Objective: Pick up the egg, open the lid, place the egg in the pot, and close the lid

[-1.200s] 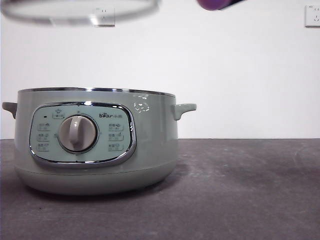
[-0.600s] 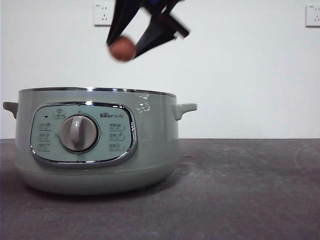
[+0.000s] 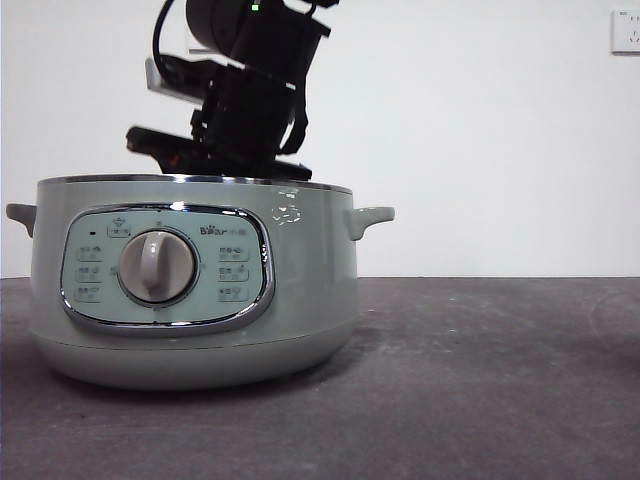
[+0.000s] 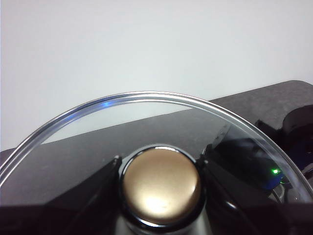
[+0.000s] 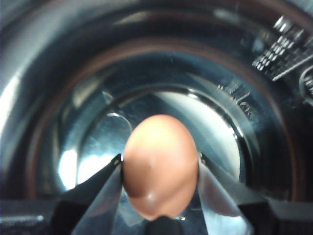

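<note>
R gripper [image 5: 160,169], jaws clamped on the egg [image 5: 160,166], is down inside the pot [image 3: 300,290]; its shiny metal inner wall surrounds the egg. Front view: dark arm enters from above, its tip sunk below the pot's chrome rim, so the egg is hidden there. L gripper [image 4: 160,169], jaws closed on the lid [image 4: 146,100] by its knob [image 4: 160,183], holds it clear of the pot, over the dark table [image 3: 480,380].

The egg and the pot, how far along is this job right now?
Done: the egg is picked up and the lid is off, its knob gripped by the left tool. In hand: the right tool holds the egg inside the pot. Left: release the egg, withdraw, close the lid.
</note>
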`<state>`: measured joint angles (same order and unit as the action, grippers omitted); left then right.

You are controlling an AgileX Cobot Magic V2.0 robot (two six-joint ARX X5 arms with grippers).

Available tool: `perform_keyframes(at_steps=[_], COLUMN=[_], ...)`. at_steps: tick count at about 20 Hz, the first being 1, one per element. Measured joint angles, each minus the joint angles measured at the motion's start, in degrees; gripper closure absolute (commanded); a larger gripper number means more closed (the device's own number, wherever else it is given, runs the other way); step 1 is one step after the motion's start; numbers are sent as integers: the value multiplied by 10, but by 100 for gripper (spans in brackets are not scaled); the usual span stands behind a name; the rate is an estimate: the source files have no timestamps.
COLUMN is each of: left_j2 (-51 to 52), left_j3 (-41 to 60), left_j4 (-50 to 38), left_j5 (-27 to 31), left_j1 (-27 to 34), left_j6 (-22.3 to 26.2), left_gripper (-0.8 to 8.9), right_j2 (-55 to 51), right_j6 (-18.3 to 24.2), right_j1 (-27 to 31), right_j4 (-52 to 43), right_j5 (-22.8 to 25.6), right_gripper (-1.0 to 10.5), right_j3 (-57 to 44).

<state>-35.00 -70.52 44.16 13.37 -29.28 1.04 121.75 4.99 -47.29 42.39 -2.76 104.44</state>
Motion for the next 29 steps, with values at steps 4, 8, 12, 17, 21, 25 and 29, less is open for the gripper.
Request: perform_keyframes(at_steps=[4,8,12,17,21,25,29], left_j2=[1,1,1,-5,-41,-104,-188], left_j3=[0,0,0,0,0,0,0], left_j4=[8,14,21,21,20,-23,-75], left_j5=[0,0,0,0,0,-2,-4], left_j1=[0,0,0,0,0,0,0], left_j6=[0,0,0,0,0,0,0], left_gripper=[821,821,821,821,821,821,822], right_j2=[14,14,14,13,-52,-168,-300], right_j6=[3,6,5,-7,-17,-46,-52], right_j1=[3,4,4,1,4,40,77], right_j4=[0,0,2,15,58,147,190], right_j5=[0,0,0,-1,-1,1,64], right_gripper=[958,588,564,568,568,568,568], right_j3=[0,0,0,5,5,6,7])
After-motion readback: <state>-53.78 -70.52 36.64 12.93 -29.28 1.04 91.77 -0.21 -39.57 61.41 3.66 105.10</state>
